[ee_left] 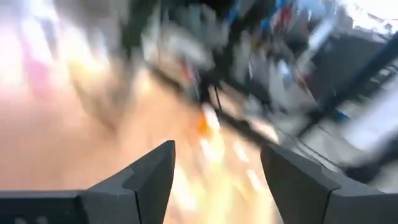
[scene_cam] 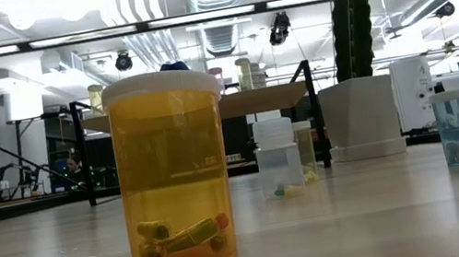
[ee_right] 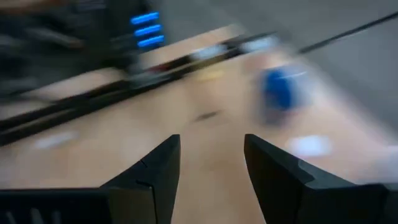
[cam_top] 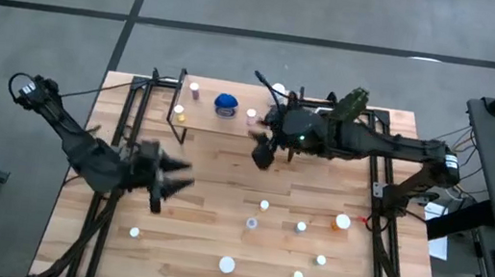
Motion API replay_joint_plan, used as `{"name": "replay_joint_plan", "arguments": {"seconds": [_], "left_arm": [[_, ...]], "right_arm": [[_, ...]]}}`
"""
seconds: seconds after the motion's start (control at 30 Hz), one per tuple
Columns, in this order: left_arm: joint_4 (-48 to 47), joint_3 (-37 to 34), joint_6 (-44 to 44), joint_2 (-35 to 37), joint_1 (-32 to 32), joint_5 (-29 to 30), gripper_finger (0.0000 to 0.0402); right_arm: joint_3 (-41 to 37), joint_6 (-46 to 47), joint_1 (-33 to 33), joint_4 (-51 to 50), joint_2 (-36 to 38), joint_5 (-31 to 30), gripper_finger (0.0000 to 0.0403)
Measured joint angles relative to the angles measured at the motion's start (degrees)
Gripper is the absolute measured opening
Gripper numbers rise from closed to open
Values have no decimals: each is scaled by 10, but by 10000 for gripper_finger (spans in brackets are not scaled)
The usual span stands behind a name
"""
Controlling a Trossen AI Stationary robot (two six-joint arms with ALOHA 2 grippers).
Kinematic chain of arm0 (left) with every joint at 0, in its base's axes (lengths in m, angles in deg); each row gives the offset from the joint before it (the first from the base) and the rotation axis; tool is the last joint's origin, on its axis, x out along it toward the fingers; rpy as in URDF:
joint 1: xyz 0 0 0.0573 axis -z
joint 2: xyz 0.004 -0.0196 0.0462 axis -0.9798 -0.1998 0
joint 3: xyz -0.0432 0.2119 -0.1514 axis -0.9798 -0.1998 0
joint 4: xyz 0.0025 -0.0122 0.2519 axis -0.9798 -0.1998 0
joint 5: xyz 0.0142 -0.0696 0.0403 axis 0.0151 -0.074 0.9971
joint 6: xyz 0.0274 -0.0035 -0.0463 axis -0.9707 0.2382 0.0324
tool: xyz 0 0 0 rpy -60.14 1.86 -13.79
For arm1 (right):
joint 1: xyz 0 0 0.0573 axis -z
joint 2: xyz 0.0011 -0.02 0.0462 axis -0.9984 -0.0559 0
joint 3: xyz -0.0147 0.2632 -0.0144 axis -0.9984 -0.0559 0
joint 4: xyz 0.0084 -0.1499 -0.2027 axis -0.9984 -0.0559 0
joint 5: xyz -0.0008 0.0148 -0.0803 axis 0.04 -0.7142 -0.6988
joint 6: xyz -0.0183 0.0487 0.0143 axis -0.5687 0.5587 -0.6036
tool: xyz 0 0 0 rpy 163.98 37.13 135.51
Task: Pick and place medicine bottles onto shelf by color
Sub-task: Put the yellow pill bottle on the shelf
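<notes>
Overhead looks down; low camera level, near amber bottle (scene_cam: 174,175).

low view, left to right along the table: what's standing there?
Amber bottle up close → small clear bottle with white cap → white pot with cactus → blue-tinted bottle. The shelf spans behind the first two.

1. I see the tabletop (cam_top: 219,203) as pale slatted wood with a smooth, faintly satin finish.
2. The shelf (cam_top: 230,126) looks like light wood on thin black metal legs.
3. The nearest medicine bottle (scene_cam: 174,175) reads to me as translucent amber plastic, glossy, with a matt white plastic cap.
4. A small clear bottle (scene_cam: 278,160) behind it looks like shiny plastic.
5. The cactus pot (scene_cam: 360,118) appears matt white.
6. Both the left end effector (ee_left: 217,180) and the right end effector (ee_right: 211,174) show matt dark plastic-looking fingers.
7. I see the blue bottle (cam_top: 225,104) as glossy.
</notes>
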Motion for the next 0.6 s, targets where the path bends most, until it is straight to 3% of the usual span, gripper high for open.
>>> {"name": "replay_joint_plan", "arguments": {"seconds": [0.07,0.13,0.2,0.27,0.43,0.6], "left_arm": [[-63,1,161,-17,0,-96,221],[-105,1,324,-36,0,-242,221],[-109,2,437,-66,1,-394,221],[-126,9,485,-101,10,-485,216],[-230,47,491,-162,20,-556,194],[-338,138,490,-200,39,-567,169]], "right_arm": [[27,45,-1,-30,0,132,159],[42,103,-12,-50,0,229,149],[54,164,-28,-80,0,290,139],[65,214,-47,-123,0,308,133],[68,285,-94,-183,0,244,130],[50,311,-134,-183,-2,189,127]]}}
